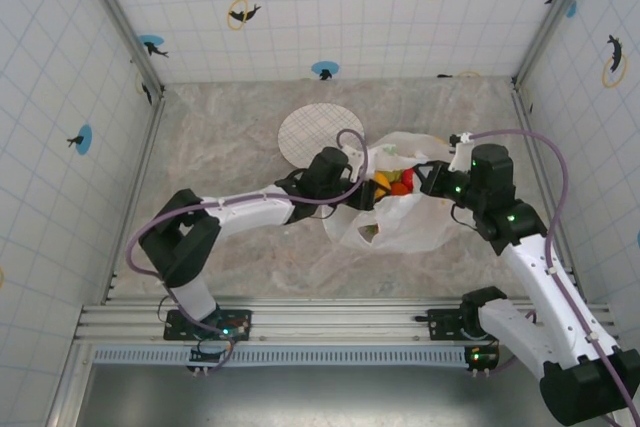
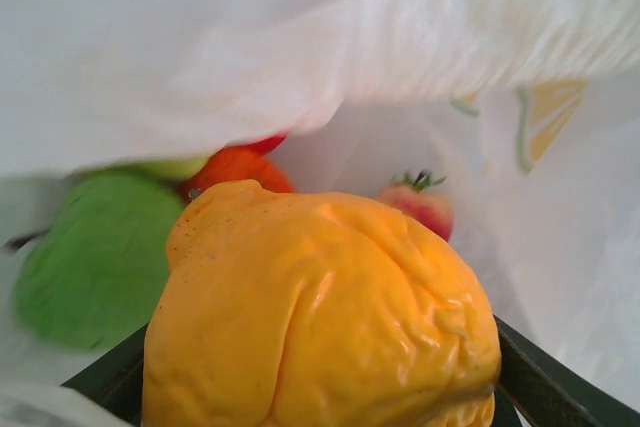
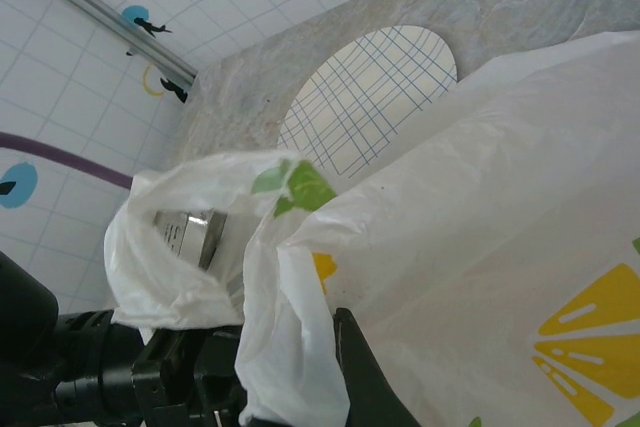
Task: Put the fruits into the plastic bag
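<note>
Left wrist view: left pincer (image 2: 325,392) opening around wrinkled yellow-orange toy fruit (image 2: 320,287), inside crinkly translucent white plastic bag (image 2: 250,37), near green toy fruit (image 2: 95,257), red toy strawberry (image 2: 425,209); right pincer (image 3: 285,377) pinched on bag rim; release low, withdraw straight, avoid snagging film.

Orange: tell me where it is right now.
In the left wrist view the orange sits in the left gripper, inside the bag, with a strawberry just behind it and a green fruit at picture left.

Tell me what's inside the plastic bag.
A yellow fruit in the left fingers, a green fruit, a small red fruit. Folds of the plastic bag hide anything deeper.
</note>
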{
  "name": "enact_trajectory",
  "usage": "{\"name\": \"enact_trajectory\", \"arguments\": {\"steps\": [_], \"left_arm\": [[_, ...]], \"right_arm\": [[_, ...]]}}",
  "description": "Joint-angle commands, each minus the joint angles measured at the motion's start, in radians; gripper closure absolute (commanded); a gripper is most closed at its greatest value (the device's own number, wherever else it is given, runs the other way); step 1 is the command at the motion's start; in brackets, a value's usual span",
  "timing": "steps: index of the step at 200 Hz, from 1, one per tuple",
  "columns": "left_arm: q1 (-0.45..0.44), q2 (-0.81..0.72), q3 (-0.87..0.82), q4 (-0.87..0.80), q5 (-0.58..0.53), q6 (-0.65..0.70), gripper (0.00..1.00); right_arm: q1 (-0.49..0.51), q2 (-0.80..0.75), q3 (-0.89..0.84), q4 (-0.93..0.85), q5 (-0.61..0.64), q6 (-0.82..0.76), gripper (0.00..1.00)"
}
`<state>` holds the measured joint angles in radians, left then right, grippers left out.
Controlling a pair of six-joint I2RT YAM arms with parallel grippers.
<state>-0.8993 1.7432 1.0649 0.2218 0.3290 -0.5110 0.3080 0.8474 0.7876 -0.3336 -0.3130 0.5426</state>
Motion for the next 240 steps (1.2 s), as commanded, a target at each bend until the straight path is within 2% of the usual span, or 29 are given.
{"name": "enact_trajectory", "arguments": {"steps": [1,44,81,186,240], "left_arm": [[-0.024,0.074,0.084,0.052,0.001,-0.029,0.31],[-0.051,0.21,0.229,0.081,0.033,-0.036,0.28],[-0.061,0.275,0.274,0.093,0.091,-0.035,0.26],[-0.062,0.281,0.298,0.058,0.151,0.005,0.17],[-0.06,0.209,0.248,0.015,0.099,0.062,0.13]], "right_arm": [[0.008,-0.006,-0.017,0.032,0.015,0.005,1.0],[0.01,-0.022,-0.035,0.021,0.02,0.006,1.0],[0.012,-0.027,-0.039,-0.002,0.033,-0.007,1.0],[0.01,-0.013,-0.044,-0.005,0.05,-0.024,1.0],[0.01,-0.012,-0.029,-0.029,0.07,-0.045,1.0]]}}
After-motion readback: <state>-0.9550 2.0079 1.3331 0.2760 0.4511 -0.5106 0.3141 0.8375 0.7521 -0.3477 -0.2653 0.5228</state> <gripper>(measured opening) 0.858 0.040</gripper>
